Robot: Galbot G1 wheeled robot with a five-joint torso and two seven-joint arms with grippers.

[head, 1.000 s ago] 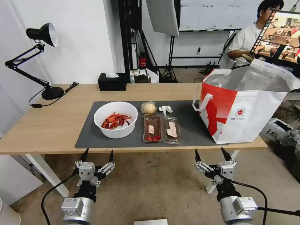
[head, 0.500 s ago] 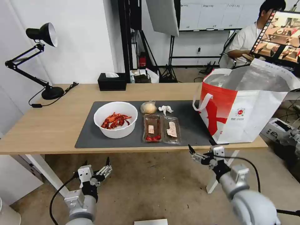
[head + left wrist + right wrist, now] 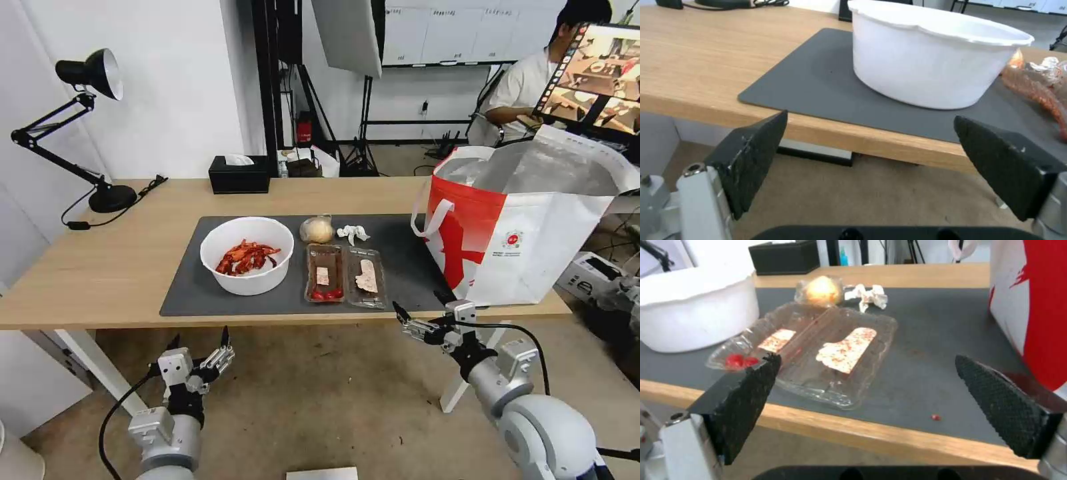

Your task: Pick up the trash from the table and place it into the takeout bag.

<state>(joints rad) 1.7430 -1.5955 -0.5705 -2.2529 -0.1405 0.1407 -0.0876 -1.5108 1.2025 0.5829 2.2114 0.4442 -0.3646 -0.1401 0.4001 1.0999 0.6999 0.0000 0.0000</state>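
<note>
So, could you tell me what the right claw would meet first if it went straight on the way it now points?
Probably the nearer clear plastic tray on the mat. The right claw, open, sits just short of the table's front edge, facing it; height is unclear, so it might clip that edge first.

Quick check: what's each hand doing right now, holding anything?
Left hand: open, empty, below the table edge.
Right hand: open, empty, at the table's front edge near the takeout bag.
</note>
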